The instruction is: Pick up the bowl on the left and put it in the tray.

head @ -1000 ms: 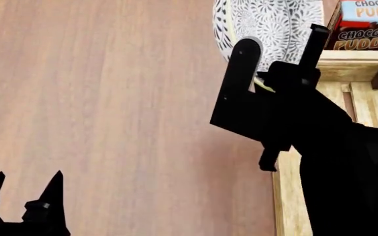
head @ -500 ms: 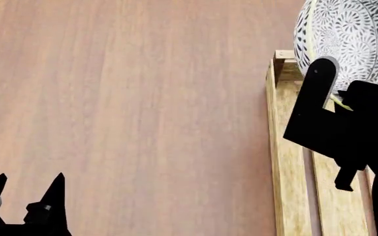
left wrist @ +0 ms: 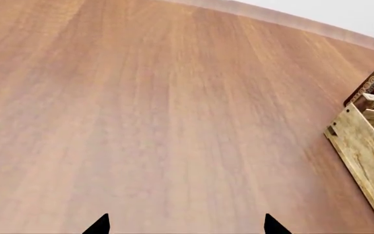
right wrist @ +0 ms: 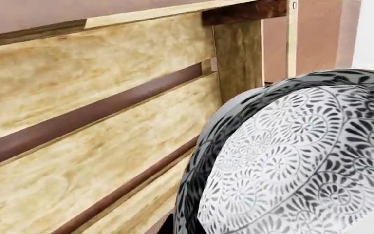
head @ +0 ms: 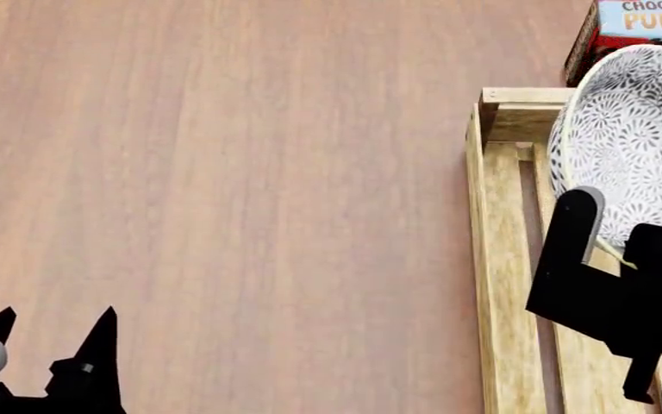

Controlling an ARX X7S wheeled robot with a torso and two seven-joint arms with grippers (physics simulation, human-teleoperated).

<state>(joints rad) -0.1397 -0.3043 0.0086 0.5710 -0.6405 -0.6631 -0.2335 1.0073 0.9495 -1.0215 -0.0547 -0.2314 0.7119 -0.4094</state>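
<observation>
The bowl (head: pixel 624 147), white with a dense grey-black floral pattern, hangs tilted on its edge over the far end of the tray (head: pixel 502 224), a light-wood slatted crate. My right gripper (head: pixel 619 246) is shut on the bowl's near rim, one finger inside and one outside. The right wrist view shows the bowl (right wrist: pixel 291 161) close above the tray's slats (right wrist: pixel 109 122), with a black fingertip (right wrist: pixel 166 228) against its outer wall. I cannot tell whether bowl and slats touch. My left gripper (head: pixel 53 323) sits open at the near left above bare table, also empty in its own view (left wrist: pixel 185 222).
A chocolate pudding box (head: pixel 641 34) stands just beyond the tray's far end, close behind the bowl. The left wrist view shows that box (left wrist: pixel 372 85) and the tray's corner (left wrist: pixel 362 156) off to one side. Wooden tabletop (head: pixel 216 190) stretches left of the tray.
My right gripper has carried the bowl rightward from beside the tray to over its far end, and lower toward the slats. The left gripper has stayed put.
</observation>
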